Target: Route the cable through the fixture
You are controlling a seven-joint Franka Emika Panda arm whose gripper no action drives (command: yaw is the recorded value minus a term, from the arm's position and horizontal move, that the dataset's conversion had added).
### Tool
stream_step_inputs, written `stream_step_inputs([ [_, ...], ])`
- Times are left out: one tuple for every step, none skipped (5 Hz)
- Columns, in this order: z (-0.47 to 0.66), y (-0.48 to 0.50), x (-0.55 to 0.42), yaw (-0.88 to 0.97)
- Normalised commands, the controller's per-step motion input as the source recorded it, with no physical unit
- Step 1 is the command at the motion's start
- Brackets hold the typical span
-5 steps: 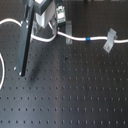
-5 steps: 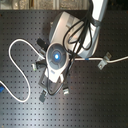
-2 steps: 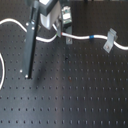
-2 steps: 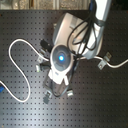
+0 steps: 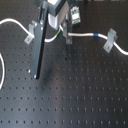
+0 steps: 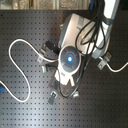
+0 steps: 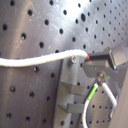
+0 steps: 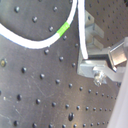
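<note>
The white cable [image 5: 82, 35] runs from the first exterior view's left edge, under the gripper [image 5: 64, 31], then right past its blue band [image 5: 95, 35]. My gripper is shut on the cable just above the fixture [image 5: 65, 39], a narrow upright grey clip. In the first wrist view the cable [image 7: 35, 60] ends at the fingertips [image 7: 102, 59], right beside the fixture [image 7: 72, 82], with the green mark [image 7: 92, 93] above. The second wrist view shows the green mark [image 8: 62, 30] and the fixture [image 8: 92, 32] close together. In the second exterior view the arm hides the grip.
A slanted grey bracket [image 5: 35, 30] holds the cable on the first exterior view's left. Another grey bracket [image 5: 110, 40] carries it on the right. A long black bar [image 5: 40, 47] leans down from the gripper assembly. The cable loops wide [image 6: 15, 65] over the black perforated board [image 5: 75, 95].
The gripper has shifted slightly with the cable in it. The stretch of cable toward the right bracket has become straighter.
</note>
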Motion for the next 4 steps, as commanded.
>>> stream_step_inputs([
  [-0.50, -0.227, -0.052, 0.05],
  [-0.48, -0.368, -0.032, 0.01],
  [-0.28, -0.456, -0.057, 0.00],
  [-0.16, -0.365, -0.197, 0.12],
])
